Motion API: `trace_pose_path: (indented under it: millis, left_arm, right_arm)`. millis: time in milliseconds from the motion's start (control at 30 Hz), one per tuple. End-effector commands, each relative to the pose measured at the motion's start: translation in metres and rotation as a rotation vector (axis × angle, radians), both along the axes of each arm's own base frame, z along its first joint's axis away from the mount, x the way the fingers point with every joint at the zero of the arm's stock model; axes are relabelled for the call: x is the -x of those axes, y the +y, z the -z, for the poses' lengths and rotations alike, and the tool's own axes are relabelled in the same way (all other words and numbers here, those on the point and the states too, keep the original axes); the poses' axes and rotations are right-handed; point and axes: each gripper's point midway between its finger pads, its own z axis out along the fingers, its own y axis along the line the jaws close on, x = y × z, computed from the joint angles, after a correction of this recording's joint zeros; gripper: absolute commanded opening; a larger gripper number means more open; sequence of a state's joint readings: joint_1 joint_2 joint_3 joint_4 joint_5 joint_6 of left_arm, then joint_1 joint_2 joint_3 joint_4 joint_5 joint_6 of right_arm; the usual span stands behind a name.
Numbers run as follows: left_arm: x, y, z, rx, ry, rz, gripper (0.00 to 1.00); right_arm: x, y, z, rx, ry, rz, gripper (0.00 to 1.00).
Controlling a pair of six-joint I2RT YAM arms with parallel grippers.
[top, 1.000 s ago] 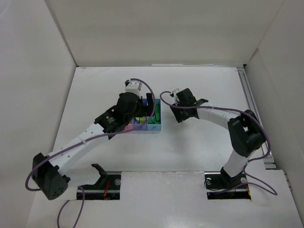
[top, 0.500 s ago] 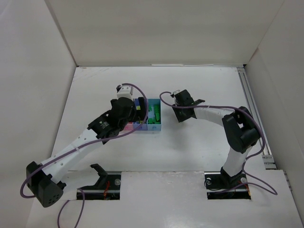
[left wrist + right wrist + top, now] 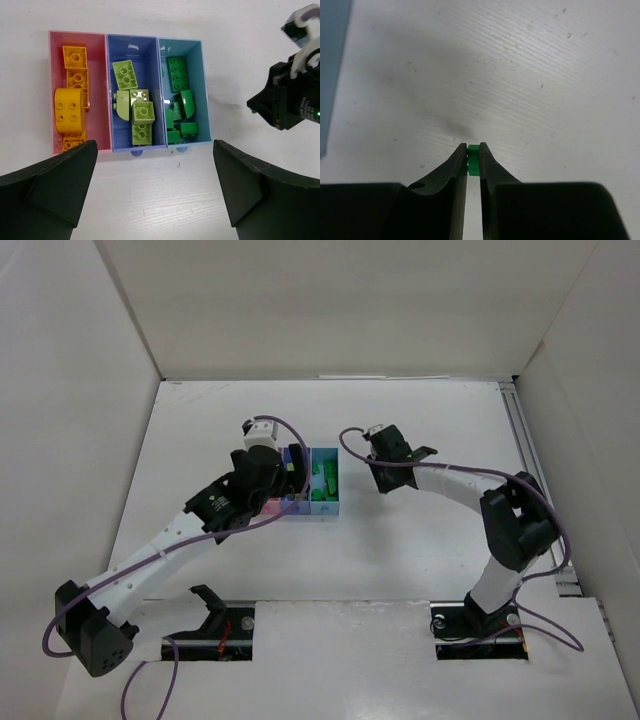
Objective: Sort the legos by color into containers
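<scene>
Three joined containers sit in a row: pink [image 3: 52, 90], purple-blue [image 3: 110, 90] and light blue [image 3: 204, 90]. Orange-yellow legos [image 3: 74, 57] and a rounded orange-yellow studded block lie in the pink one. Lime legos [image 3: 125, 75] fill the purple-blue one and dark green legos [image 3: 178, 73] the light blue one. My left gripper [image 3: 155, 165] hovers open above the near side of the bins [image 3: 327, 508], empty. To their right, my right gripper [image 3: 474, 149] is shut on a small green lego [image 3: 474, 161] just above the table.
White walls enclose the table on the left, back and right. A metal rail [image 3: 530, 460] runs along the right side. The light blue bin's wall [image 3: 330, 60] shows at the left edge of the right wrist view. Both arm bases sit at the near edge.
The right jaws have closed onto the small green lego. The left arm drew back toward the left from over the bins, then held still with its jaws wide.
</scene>
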State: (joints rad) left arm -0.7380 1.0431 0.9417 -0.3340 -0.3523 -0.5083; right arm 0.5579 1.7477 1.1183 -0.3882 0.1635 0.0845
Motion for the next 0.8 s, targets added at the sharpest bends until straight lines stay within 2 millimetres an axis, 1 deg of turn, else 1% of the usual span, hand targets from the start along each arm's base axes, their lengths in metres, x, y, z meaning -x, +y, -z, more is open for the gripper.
trace_pose_path:
  millis: [0, 33, 100, 133, 167, 200, 233, 267, 300, 333, 367, 400, 433, 467, 500, 533, 567, 600, 633, 667, 700, 733, 767]
  left_arm:
    - [0.0, 0.008, -0.01, 0.032, -0.034, -0.04, 1.0]
    - [0.0, 0.007, -0.01, 0.042, -0.032, -0.046, 1.0]
    - [0.002, 0.01, -0.007, 0.05, -0.022, -0.065, 1.0]
    - [0.003, 0.014, -0.008, 0.052, -0.024, -0.079, 1.0]
    - [0.005, 0.015, -0.006, 0.059, -0.021, -0.084, 1.0]
    - [0.005, 0.015, -0.006, 0.059, -0.021, -0.084, 1.0]
    - [0.004, 0.016, -0.007, 0.062, -0.023, -0.099, 1.0]
    - [0.006, 0.018, -0.008, 0.063, -0.025, -0.099, 1.0]
    - [0.005, 0.019, -0.009, 0.069, -0.026, -0.111, 1.0]
    - [0.005, 0.023, -0.006, 0.059, -0.017, -0.121, 1.0]
    - [0.005, 0.024, -0.007, 0.063, -0.018, -0.133, 1.0]
    - [0.004, 0.023, -0.01, 0.07, -0.025, -0.133, 1.0]
    - [0.005, 0.024, -0.009, 0.063, -0.018, -0.133, 1.0]
    - [0.005, 0.026, -0.012, 0.066, -0.02, -0.146, 1.0]
    - [0.004, 0.026, -0.009, 0.059, -0.013, -0.147, 1.0]
    - [0.005, 0.03, -0.011, 0.045, -0.011, -0.159, 1.0]
    - [0.003, 0.03, -0.017, 0.062, -0.021, -0.173, 1.0]
    - [0.002, 0.034, -0.012, 0.044, -0.012, -0.196, 1.0]
    - [0.001, 0.034, -0.016, 0.047, -0.022, -0.203, 1.0]
    - [0.002, 0.035, -0.015, 0.04, -0.016, -0.204, 1.0]
    - [0.001, 0.036, -0.02, 0.046, -0.028, -0.211, 1.0]
    - [0.001, 0.036, -0.02, 0.046, -0.028, -0.211, 1.0]
    - [0.0, 0.035, -0.024, 0.052, -0.034, -0.211, 1.0]
  right_arm:
    - [-0.016, 0.019, -0.072, -0.076, -0.151, -0.011, 0.13]
    - [-0.018, 0.031, -0.089, -0.108, -0.183, -0.042, 0.13]
    - [-0.018, 0.045, -0.111, -0.147, -0.22, -0.085, 0.14]
    - [-0.014, 0.057, -0.117, -0.178, -0.218, -0.131, 0.14]
    - [-0.014, 0.074, -0.131, -0.221, -0.242, -0.17, 0.14]
    - [-0.014, 0.085, -0.131, -0.239, -0.244, -0.204, 0.14]
    - [-0.01, 0.1, -0.134, -0.279, -0.235, -0.25, 0.14]
    - [-0.008, 0.116, -0.142, -0.31, -0.244, -0.287, 0.14]
    - [-0.008, 0.127, -0.135, -0.321, -0.227, -0.312, 0.14]
    - [-0.008, 0.138, -0.136, -0.343, -0.232, -0.336, 0.14]
    - [-0.007, 0.144, -0.132, -0.36, -0.211, -0.346, 0.14]
    - [-0.009, 0.154, -0.135, -0.371, -0.223, -0.361, 0.14]
    - [-0.008, 0.162, -0.123, -0.359, -0.199, -0.371, 0.14]
    - [-0.011, 0.165, -0.12, -0.357, -0.196, -0.371, 0.17]
    - [-0.014, 0.167, -0.122, -0.358, -0.197, -0.371, 0.21]
    - [-0.015, 0.169, -0.122, -0.363, -0.194, -0.365, 0.33]
    - [-0.015, 0.169, -0.122, -0.363, -0.193, -0.365, 0.42]
    - [-0.015, 0.169, -0.122, -0.363, -0.193, -0.365, 0.5]
    - [-0.016, 0.167, -0.129, -0.363, -0.213, -0.356, 0.54]
    - [-0.017, 0.167, -0.148, -0.388, -0.253, -0.36, 0.62]
    - [-0.021, 0.162, -0.16, -0.386, -0.293, -0.338, 0.67]
    - [-0.021, 0.157, -0.166, -0.379, -0.314, -0.321, 0.68]
    - [-0.018, 0.149, -0.182, -0.389, -0.348, -0.298, 0.71]
